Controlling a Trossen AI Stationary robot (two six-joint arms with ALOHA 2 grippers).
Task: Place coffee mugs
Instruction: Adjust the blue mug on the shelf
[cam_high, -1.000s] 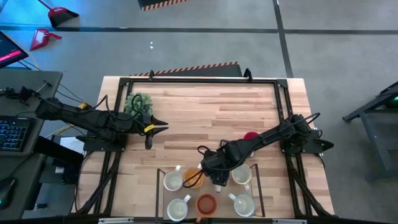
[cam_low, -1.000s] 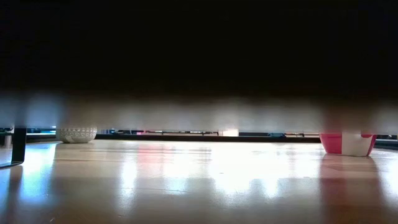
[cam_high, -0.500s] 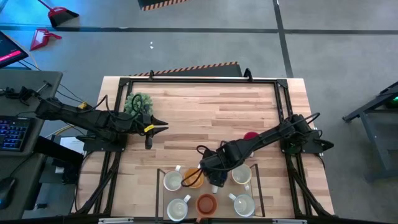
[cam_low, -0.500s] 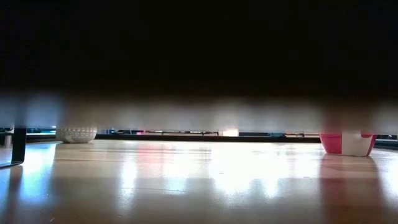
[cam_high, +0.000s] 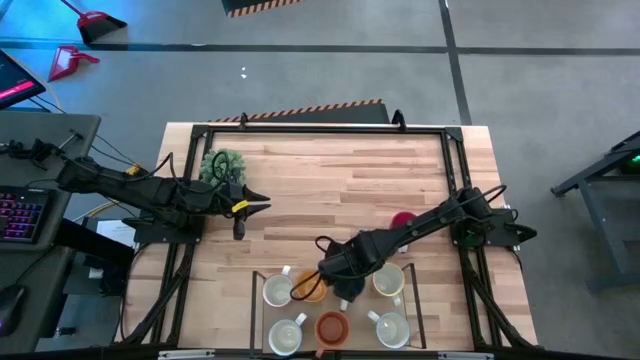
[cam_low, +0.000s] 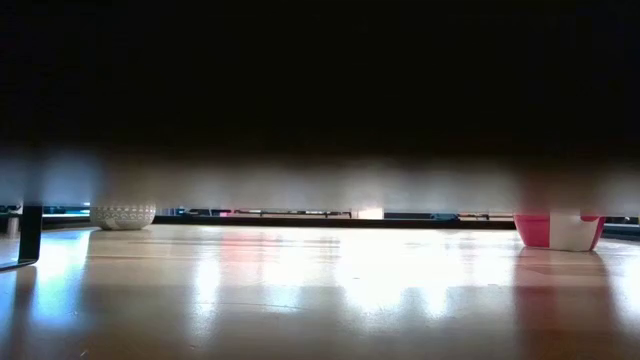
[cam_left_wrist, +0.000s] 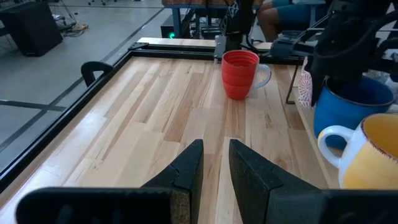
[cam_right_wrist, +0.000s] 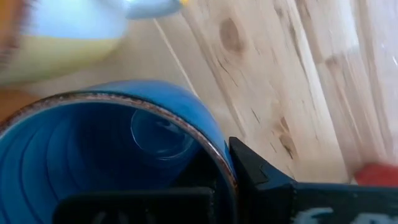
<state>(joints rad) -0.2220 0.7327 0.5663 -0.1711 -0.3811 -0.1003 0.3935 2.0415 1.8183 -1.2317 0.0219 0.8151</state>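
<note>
The right gripper (cam_high: 342, 287) is positioned over the tray (cam_high: 256, 310) at the 6 o'clock edge of the table (cam_high: 330, 190), between the orange mug (cam_high: 311, 284) and a cream mug (cam_high: 388, 281). In the right wrist view its fingers (cam_right_wrist: 261, 177) are clamped on the rim of the blue mug (cam_right_wrist: 99, 155), one finger outside the wall and the other inside the cup; the jaws are closed on that rim. The left wrist view shows the blue mug (cam_left_wrist: 348, 102) under the right arm, just beside a yellow-lined cream mug (cam_left_wrist: 367, 155); whether it rests on the tray or hangs clear of it cannot be determined. Within the tray, a white mug (cam_high: 277, 291) stands at 9 o'clock from the orange mug, and the row nearest the table edge holds a white mug (cam_high: 286, 334), a second orange mug (cam_high: 332, 327) and a white mug (cam_high: 392, 328). The red mug (cam_high: 402, 219) stands upright on the bare table at 1 o'clock from the tray, well apart from it, with its handle visible in the left wrist view (cam_left_wrist: 240, 74). The left gripper (cam_high: 258, 206) hangs above the table at 9 o'clock, near the potted plant (cam_high: 222, 165); its fingers (cam_left_wrist: 186, 171) are slightly parted and hold nothing.
</note>
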